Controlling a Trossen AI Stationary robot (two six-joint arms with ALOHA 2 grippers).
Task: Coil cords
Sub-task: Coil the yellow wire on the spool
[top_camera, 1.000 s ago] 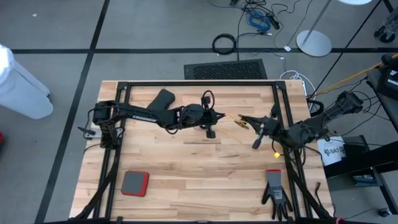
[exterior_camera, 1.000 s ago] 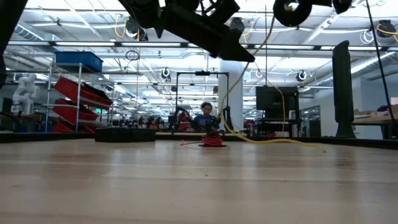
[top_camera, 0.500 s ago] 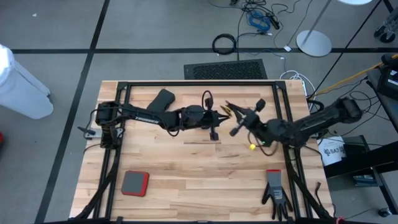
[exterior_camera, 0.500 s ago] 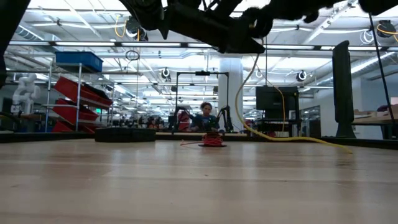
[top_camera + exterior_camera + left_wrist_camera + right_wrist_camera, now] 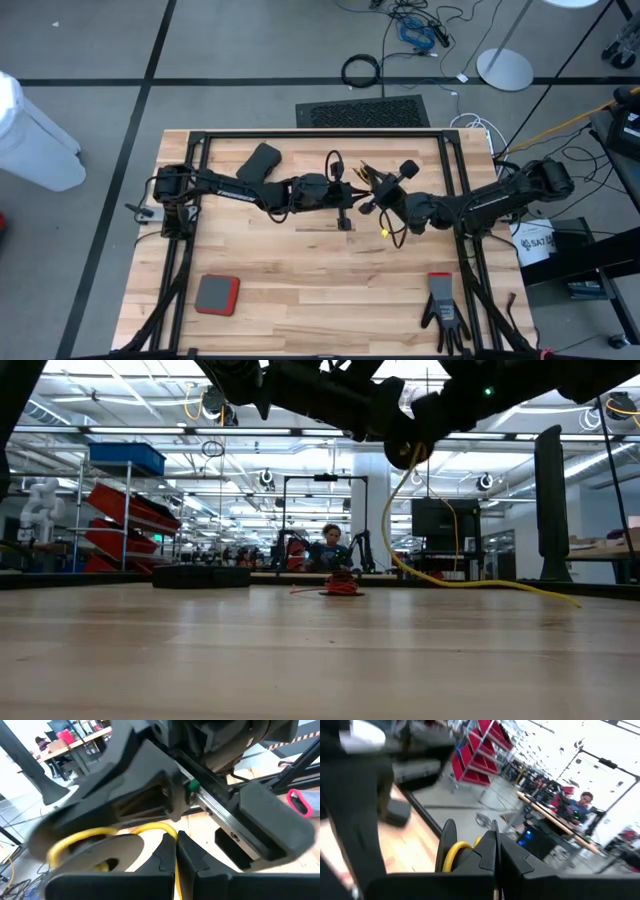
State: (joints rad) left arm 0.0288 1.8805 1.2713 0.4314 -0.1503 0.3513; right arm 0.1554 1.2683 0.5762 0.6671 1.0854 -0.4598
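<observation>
The yellow cord [image 5: 388,530] hangs from a small black reel [image 5: 405,452] held high above the table's middle. From there it drops to the tabletop and trails toward the right edge. My right gripper [image 5: 495,851] is shut at the reel [image 5: 448,845]. My left gripper [image 5: 176,851] faces it from the table's left, shut on the yellow cord beside the reel [image 5: 107,851]. In the high view my left gripper's tips meet the side of my right gripper. The reddish cord [image 5: 342,586] lies bunched on the table farther back. My left gripper pinches the yellow cord [image 5: 175,870] between its two fingertips, right where it leaves the reel. The fingers come level from the table's left. The cord arcs slack from the reel into the hold. My right gripper has the reel at a flange [image 5: 492,827] that runs in between its shut fingers. The fingers come about level from the table's right. The reel is lifted clear, with the cord wound on it [image 5: 456,851] and hanging slack below.
On the table lie a black block [image 5: 260,160] at the far left, a red pad [image 5: 217,293] near the front left and a black glove [image 5: 443,308] near the front right. Black frame rails [image 5: 320,134] run along the far edge and both sides.
My right gripper has carried the reel toward the table's left and somewhat down, rolling as it went, until it meets my left gripper. The cord hanging from the reel has swung along with it; its trailing end stays on the table.
</observation>
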